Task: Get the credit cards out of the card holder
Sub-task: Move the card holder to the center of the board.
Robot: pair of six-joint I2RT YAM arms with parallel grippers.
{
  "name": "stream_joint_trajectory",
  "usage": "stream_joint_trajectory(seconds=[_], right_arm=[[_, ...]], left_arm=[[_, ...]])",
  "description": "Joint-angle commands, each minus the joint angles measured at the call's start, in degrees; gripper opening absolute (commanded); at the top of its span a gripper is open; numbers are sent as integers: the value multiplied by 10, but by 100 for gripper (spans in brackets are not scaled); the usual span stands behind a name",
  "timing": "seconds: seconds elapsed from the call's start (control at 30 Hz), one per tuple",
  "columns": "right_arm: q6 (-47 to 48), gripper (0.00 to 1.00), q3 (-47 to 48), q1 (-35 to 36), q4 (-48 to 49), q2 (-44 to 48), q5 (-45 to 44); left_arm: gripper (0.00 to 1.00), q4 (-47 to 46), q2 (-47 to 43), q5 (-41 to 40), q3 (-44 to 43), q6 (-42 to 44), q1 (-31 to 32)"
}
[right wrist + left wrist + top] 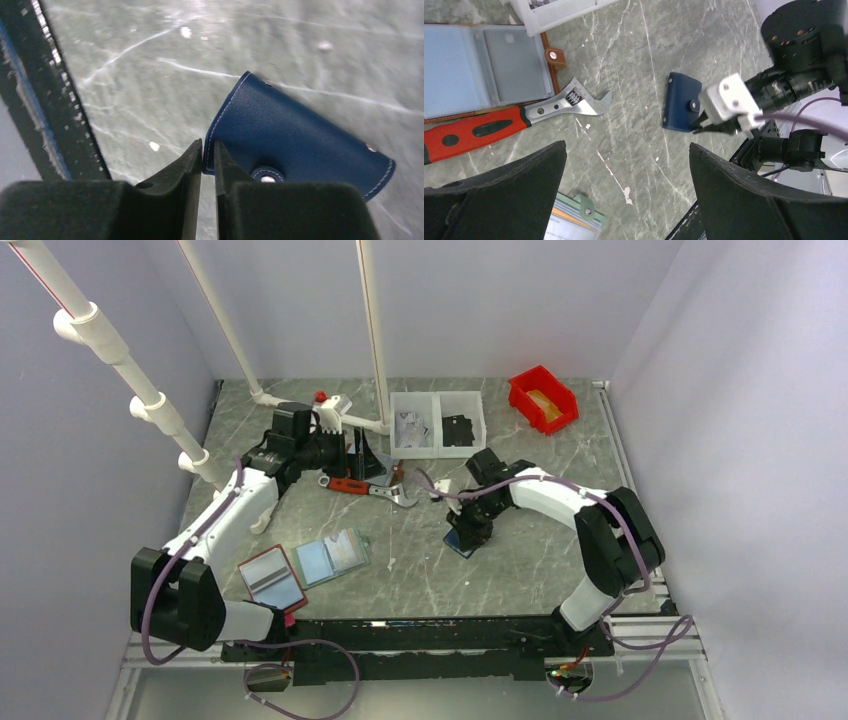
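Fingers of the right gripper (207, 150) are pressed almost together at the strap edge of the card holder (300, 135), which lies snapped shut on the table (150, 75), likely so its flap can be pried. The credit cards are kept hidden inside. Farther off, the left gripper (626, 150) is held spread near the wrench (524, 117).

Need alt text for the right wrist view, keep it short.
A closed navy card holder lies on the grey marbled table, snap button facing up. The right gripper, jaws nearly together, has its tips at the holder's near edge; whether it pinches anything cannot be told. A dark rail runs down the left side.
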State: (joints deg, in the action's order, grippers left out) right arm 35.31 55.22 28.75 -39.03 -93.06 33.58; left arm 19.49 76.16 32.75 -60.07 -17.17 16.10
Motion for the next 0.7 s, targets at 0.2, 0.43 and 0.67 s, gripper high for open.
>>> stream_joint_trajectory(seconds=[0.2, 0.43, 0.67], right_arm=[[147, 41, 32, 14, -168, 36, 128], [121, 49, 26, -40, -145, 93, 130], [-9, 51, -18, -60, -6, 116, 11]], left_arm=[[96, -41, 23, 88, 3, 19, 0], [93, -49, 47, 136, 0, 11, 10], [88, -1, 66, 57, -9, 13, 106]])
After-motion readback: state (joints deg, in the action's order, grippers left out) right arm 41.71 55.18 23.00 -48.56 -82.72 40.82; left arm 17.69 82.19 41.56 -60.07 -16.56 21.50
